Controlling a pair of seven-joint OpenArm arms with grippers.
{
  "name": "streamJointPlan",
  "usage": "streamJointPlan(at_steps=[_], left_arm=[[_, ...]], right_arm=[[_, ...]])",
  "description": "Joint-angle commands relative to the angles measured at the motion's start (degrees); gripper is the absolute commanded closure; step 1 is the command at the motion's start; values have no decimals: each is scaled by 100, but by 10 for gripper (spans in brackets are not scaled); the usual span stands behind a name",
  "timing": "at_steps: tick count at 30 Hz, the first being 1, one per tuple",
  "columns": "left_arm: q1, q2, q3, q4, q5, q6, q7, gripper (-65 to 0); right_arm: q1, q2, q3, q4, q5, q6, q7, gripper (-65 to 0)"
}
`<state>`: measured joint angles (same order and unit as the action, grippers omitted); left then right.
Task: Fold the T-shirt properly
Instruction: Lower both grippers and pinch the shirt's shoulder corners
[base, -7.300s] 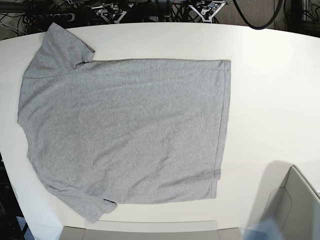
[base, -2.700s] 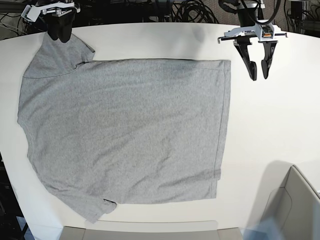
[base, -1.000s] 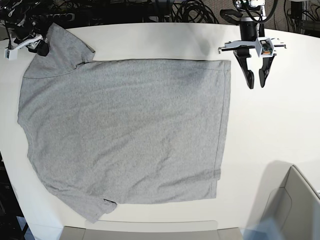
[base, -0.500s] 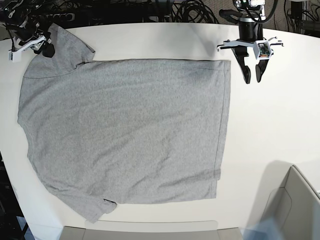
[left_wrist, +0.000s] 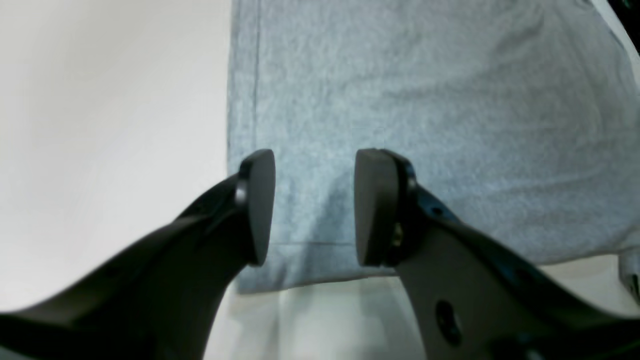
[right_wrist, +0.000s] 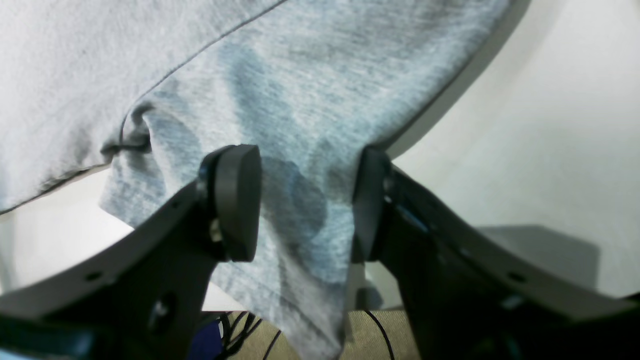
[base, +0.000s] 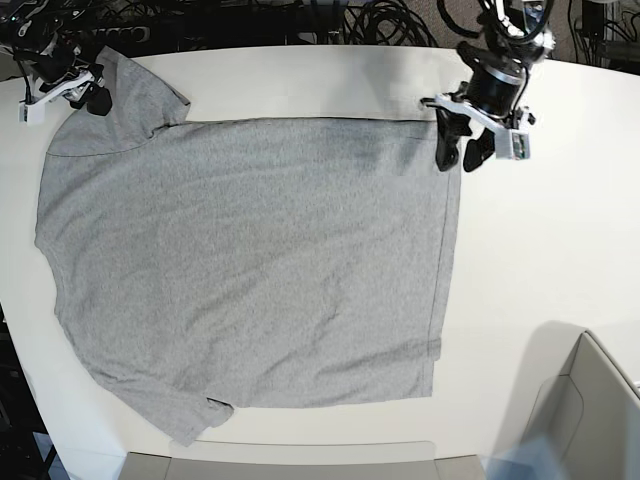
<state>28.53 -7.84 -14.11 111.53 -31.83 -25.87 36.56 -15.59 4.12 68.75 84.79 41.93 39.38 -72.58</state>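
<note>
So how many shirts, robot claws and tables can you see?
T-shirt: 1
Robot claws: 2, the left gripper and the right gripper
Table: 1
Total: 4

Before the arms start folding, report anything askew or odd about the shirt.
The T-shirt lies flat and mostly smooth on the white table. One oddity: its far sleeve reaches the table's edge and droops over it, beneath the open right gripper. The open left gripper sits over the hem corner. Nothing looks damaged.
</note>
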Motion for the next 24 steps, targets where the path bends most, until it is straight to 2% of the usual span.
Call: streamJointPlan(at_steps=[1,5,8,10,14,24], left_arm=[[-124,-30,-264,-18,-258,-160,199,-270],[-809,-38,-1064,-599,-434,-767,1509,-270],[-1135,-144,-1240,-1126,-434,-1224,2089,-270],[-1205,-188,-1231,-1539,-434,-1413,2098,-270],[-1223,-214,-1213,-2163,-434,-1413,1958,-270],[-1442,-214,-1196,-2770,-434,-1413,2019,-270]], right_arm=[[-115,-38,-31,-88,-708,62,-742,-298],[-124,-30,-31,-88,-708,62,-742,-298],[-124,-30,-31,-88,-708,62,-742,-298],[-124,-21,-31,-88,-708,62,-742,-298],[-124,-21,-31,-88,-708,62,-742,-298],[-133,-21,-31,-88,-716,62,-742,-298]])
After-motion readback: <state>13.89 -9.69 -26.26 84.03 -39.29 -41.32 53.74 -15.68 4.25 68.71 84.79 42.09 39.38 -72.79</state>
